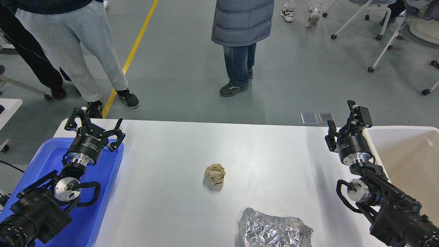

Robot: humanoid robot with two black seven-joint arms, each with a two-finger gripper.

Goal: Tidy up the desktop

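**Hovering grippers over a littered desktop**

Hanging above the blue tray [103, 206] at the desktop's [164, 206] left edge, the left gripper [94, 125] had its two fingers spread wide and held nothing. The right gripper [343, 121] stood over the right edge, just beside the rim of the off-white bin [404, 130], its fingers parted and likewise empty.

The white desktop filled the lower part of the view, its far edge running across the middle and its rounded far-left corner showing behind the left gripper. A crumpled ball of brown paper [215, 174] lay near the middle of the desktop, well apart from both grippers. A crumpled sheet of foil [274, 229] lay at the near edge, nearer the right side, partly cut off by the view. Beyond the far edge, people [240, 20] stood on the grey floor [181, 68].
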